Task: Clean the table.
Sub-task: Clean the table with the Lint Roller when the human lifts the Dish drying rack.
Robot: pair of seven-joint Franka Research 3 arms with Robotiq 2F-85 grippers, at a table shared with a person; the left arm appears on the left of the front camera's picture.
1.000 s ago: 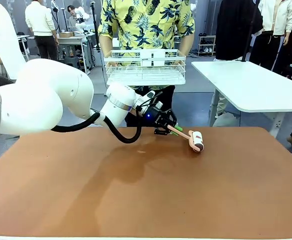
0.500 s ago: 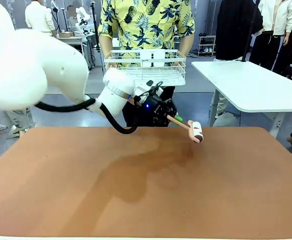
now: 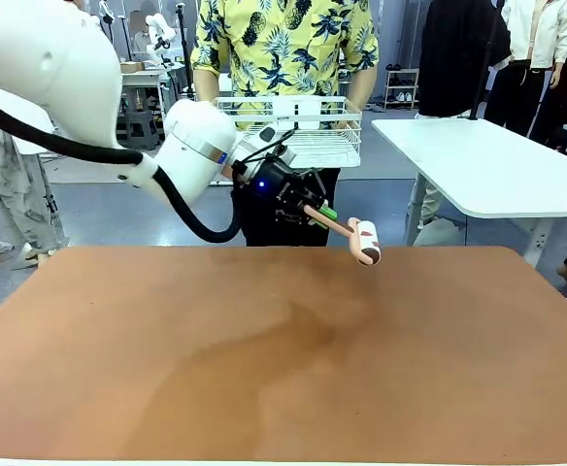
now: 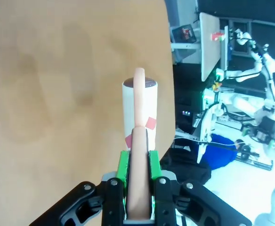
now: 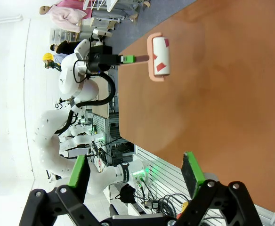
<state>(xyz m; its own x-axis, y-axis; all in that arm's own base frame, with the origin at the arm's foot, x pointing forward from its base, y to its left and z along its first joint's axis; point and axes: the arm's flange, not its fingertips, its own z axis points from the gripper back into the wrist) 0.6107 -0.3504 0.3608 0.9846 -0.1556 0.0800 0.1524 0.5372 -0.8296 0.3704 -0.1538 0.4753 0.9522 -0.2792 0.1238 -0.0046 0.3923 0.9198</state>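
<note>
Two grippers: you are looking at one loaded and one bare.
Left gripper [image 3: 313,212]: it is clamping its green pads [image 4: 123,167] on the pink handle of the lint roller [image 3: 366,243], with the jaws narrowed to the handle's width.
Right gripper [image 5: 135,172]: its fingers are standing wide apart and gripping nothing, and it is looking across the tabletop from well away from the roller.
Lint roller: its white drum with red patches is pointing away from the left gripper, to the right and slightly down. It is hanging over the far edge of the table [image 3: 283,369]. It is lifted well clear of the surface.
Left arm [image 3: 50,68]: it is reaching in from the left and crossing toward the far middle, with a black cable looping beneath its wrist.
Table: its reddish-brown top is spreading across the whole near and middle of your front view, with a soft shadow lying below the roller.
Person [image 3: 283,39]: they are standing at the far side in a yellow printed shirt, just behind the left gripper.
Wire basket [image 3: 327,146]: the person is holding this white basket level in front of them, above and behind the gripper.
White table [image 3: 497,165]: it is standing at the far right, apart from the brown one.
</note>
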